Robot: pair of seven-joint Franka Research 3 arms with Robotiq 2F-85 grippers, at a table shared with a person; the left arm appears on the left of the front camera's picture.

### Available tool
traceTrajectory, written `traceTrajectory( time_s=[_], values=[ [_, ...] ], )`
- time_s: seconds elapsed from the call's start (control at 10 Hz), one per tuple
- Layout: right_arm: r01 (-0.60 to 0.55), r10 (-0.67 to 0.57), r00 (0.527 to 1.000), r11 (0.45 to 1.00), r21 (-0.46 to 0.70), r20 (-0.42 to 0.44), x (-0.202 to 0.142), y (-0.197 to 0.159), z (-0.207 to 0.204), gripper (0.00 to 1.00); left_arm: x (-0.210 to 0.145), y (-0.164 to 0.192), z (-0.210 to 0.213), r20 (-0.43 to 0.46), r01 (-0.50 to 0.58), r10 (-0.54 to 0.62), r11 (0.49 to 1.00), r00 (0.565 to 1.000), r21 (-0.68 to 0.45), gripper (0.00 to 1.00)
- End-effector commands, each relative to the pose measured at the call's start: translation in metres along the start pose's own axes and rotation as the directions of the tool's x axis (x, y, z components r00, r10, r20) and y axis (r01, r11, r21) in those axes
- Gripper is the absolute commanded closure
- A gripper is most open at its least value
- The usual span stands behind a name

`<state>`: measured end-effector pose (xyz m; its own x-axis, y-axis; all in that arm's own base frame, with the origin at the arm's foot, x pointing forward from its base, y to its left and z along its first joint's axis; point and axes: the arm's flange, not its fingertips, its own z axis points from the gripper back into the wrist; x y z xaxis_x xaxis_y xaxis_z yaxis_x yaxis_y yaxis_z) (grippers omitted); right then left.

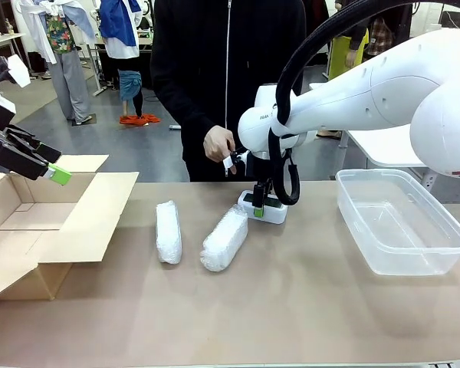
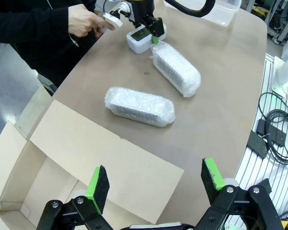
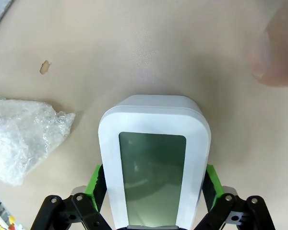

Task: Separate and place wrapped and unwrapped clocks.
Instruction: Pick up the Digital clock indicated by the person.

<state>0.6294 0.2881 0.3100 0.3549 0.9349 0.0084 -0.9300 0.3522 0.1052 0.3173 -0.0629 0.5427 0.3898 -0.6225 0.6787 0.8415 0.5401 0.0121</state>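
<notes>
Right gripper [image 3: 153,179], fingers spread, straddles the bare white rounded plastic clock [image 3: 153,120] with its dark screen; left gripper [image 2: 156,179] hangs wide open above the brown cardboard box [image 2: 101,148].

The clock [image 3: 153,143] is white with a dark grey-green screen. The right gripper [image 1: 258,207] at it is black with bright green pads [image 3: 97,184], on a glossy white arm [image 1: 368,92]. Left of the clock, the near bundle [image 1: 225,238] and the far bundle [image 1: 169,231] are milky white and translucent, dimpled all over with bubble-wrap dots. The table [image 1: 307,307] under the clock is plain tan-brown. Well left of the clock, the cardboard box [image 1: 69,222] is plain pale brown, and the left gripper [image 2: 154,184] is black with green pads. Right of the clock, the tub [image 1: 414,261] is clear and colourless. Behind the clock, the person's jacket [image 1: 199,69] is black with 1 pale zip line.
</notes>
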Motion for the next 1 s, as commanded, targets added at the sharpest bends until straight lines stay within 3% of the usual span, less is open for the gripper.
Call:
traceTrajectory(
  time_s=[0.0, 0.1, 0.2, 0.3, 0.4, 0.5, 0.6, 0.7, 0.9],
  values=[
    [-0.002, 0.001, 1.0, 1.0, -0.027, -0.022, 0.004, -0.004, -0.001, 0.0, 0.0, 0.001, 0.0, 0.006, -0.005, 0.005, 1.0, 1.0, -0.015, 0.0],
    [0.003, -0.004, 1.0, 0.999, -0.036, -0.028, 0.004, -0.004, -0.002, 0.18, 0.0, 0.001, 0.0, 0.006, -0.005, 0.005, 1.0, 1.0, -0.015, 0.0],
    [-0.001, 0.0, 1.0, 0.999, -0.038, -0.029, 0.004, -0.004, -0.002, 0.18, 0.0, 0.001, 0.0, 0.006, -0.005, 0.005, 1.0, 1.0, -0.015, 0.0],
    [-0.001, 0.0, 1.0, 0.999, -0.034, -0.03, 0.005, -0.004, -0.003, 0.36, 0.0, 0.001, 0.0, 0.006, -0.005, 0.005, 1.0, 1.0, -0.015, 0.0],
    [-0.002, 0.001, 0.999, 1.0, -0.026, -0.034, 0.005, -0.004, -0.003, 0.24, 0.0, 0.001, 0.0, 0.006, -0.005, 0.005, 1.0, 1.0, -0.015, 0.0],
    [-0.004, 0.003, 1.0, 1.0, -0.02, -0.031, 0.005, -0.003, -0.002, 0.54, 0.0, 0.001, 0.0, 0.006, -0.005, 0.005, 1.0, 1.0, -0.015, 0.0],
    [-0.004, 0.004, 1.0, 1.0, -0.016, -0.028, 0.005, -0.003, 0.0, 0.43, 0.0, 0.001, 0.0, 0.006, -0.005, 0.005, 1.0, 1.0, -0.015, 0.0],
    [-0.012, 0.012, 0.999, 1.0, 0.001, -0.032, 0.004, -0.001, 0.003, 0.73, 0.0, 0.001, 0.0, 0.006, -0.005, 0.005, 1.0, 1.0, -0.015, 0.0],
    [-0.012, 0.012, 1.0, 1.0, -0.001, -0.018, 0.0, 0.009, 0.025, 0.73, 0.0, 0.001, 0.0, 0.006, -0.005, 0.005, 1.0, 1.0, -0.015, 0.0]
  ],
)
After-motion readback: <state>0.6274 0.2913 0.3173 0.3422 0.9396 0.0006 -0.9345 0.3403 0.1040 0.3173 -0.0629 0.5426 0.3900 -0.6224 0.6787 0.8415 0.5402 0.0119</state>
